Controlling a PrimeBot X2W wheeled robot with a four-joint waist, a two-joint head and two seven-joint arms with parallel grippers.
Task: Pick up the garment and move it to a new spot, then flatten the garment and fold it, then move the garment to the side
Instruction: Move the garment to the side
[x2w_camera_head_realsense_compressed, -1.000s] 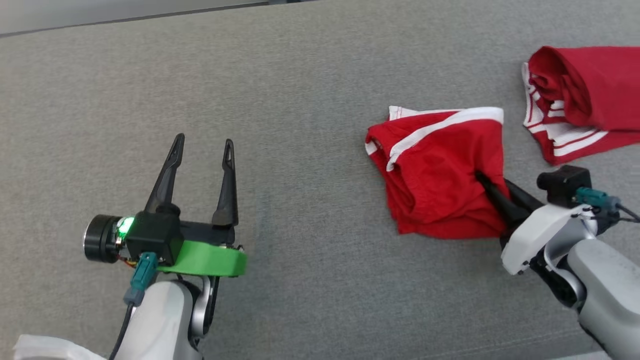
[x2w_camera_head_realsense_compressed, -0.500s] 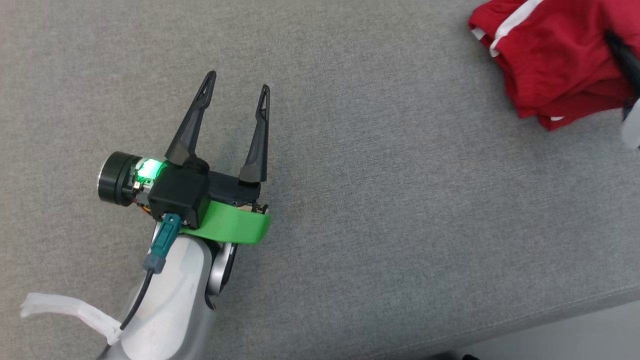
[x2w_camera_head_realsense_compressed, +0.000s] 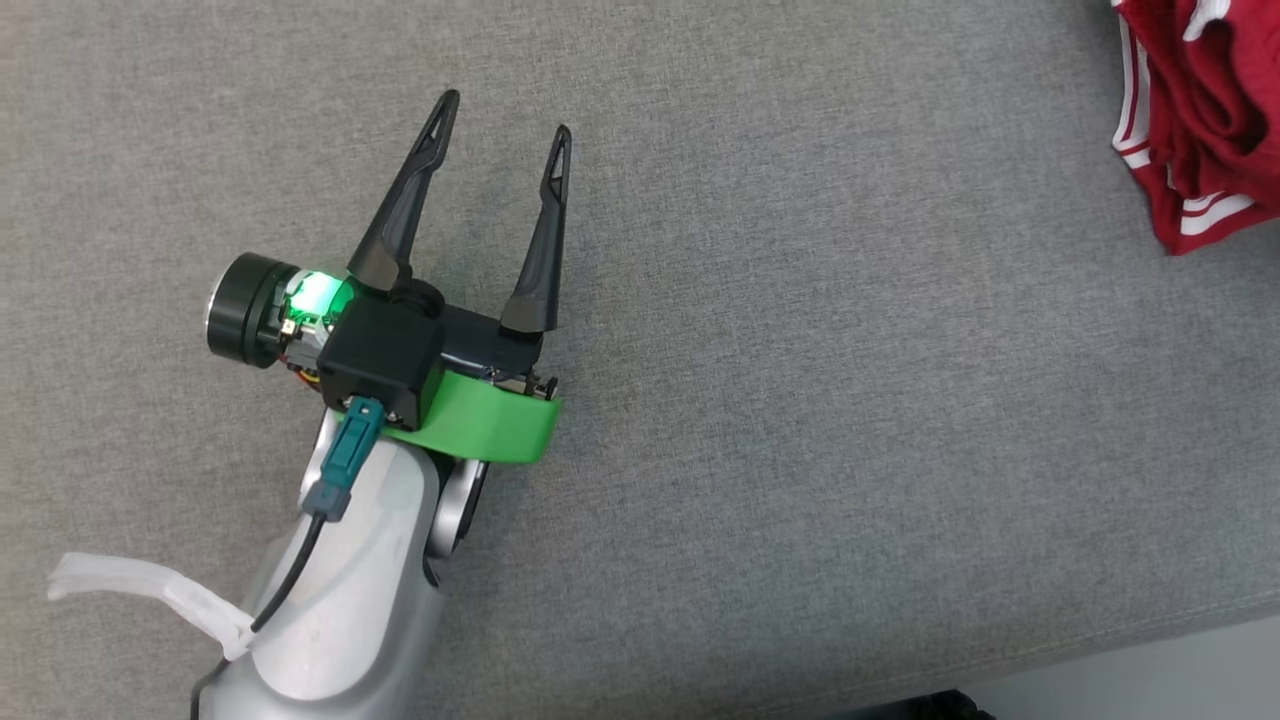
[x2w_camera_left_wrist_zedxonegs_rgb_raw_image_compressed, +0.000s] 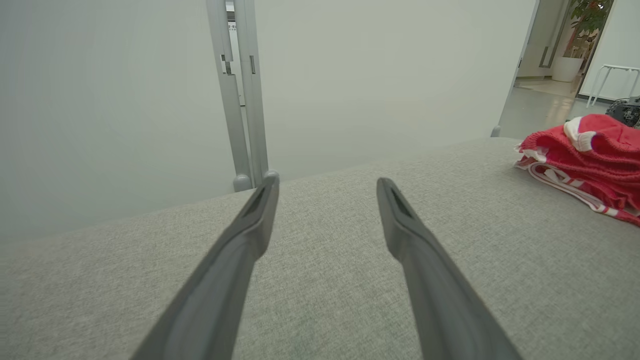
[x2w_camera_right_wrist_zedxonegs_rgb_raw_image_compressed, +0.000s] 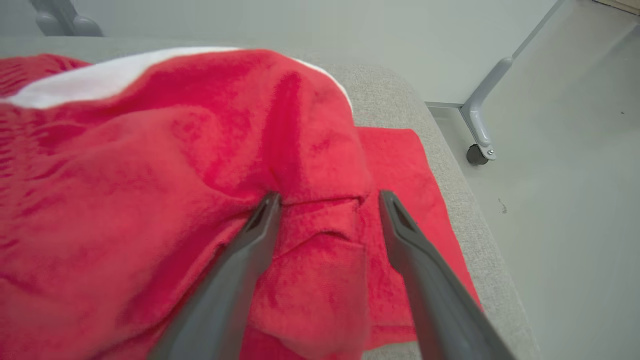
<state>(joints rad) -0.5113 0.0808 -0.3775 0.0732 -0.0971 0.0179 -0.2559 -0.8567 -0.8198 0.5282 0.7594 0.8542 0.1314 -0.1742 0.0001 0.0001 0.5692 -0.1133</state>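
The garment (x2w_camera_right_wrist_zedxonegs_rgb_raw_image_compressed: 150, 150) is red with a white band and lies bunched on the grey padded table (x2w_camera_right_wrist_zedxonegs_rgb_raw_image_compressed: 390, 95), close in front of the right wrist camera. My right gripper (x2w_camera_right_wrist_zedxonegs_rgb_raw_image_compressed: 327, 200) is over it with its fingers spread wide. A ridge of the red cloth lies loose between the tips and is not pinched. My left gripper (x2w_camera_head_realsense_compressed: 503, 112) hovers open above bare grey table (x2w_camera_head_realsense_compressed: 800, 400), far left of the cloth, nothing between its fingers (x2w_camera_left_wrist_zedxonegs_rgb_raw_image_compressed: 250, 235). A heap of red cloth with white stripes (x2w_camera_head_realsense_compressed: 1200, 110) shows at the head view's top right corner and as a red heap (x2w_camera_left_wrist_zedxonegs_rgb_raw_image_compressed: 585, 155) in the left wrist view.
A flat red piece of cloth (x2w_camera_right_wrist_zedxonegs_rgb_raw_image_compressed: 415, 200) lies under the garment near the table's right edge. Beyond that edge is floor with a caster leg (x2w_camera_right_wrist_zedxonegs_rgb_raw_image_compressed: 480, 135). A pale wall and a grey post (x2w_camera_left_wrist_zedxonegs_rgb_raw_image_compressed: 240, 100) stand behind the table. The table's near edge (x2w_camera_head_realsense_compressed: 1100, 650) runs along the head view's lower right.
The head camera has swung, so the whole picture shifted and the right arm left it. My right gripper, shut on the garment a second ago, now has its fingers spread. The left gripper stayed open.
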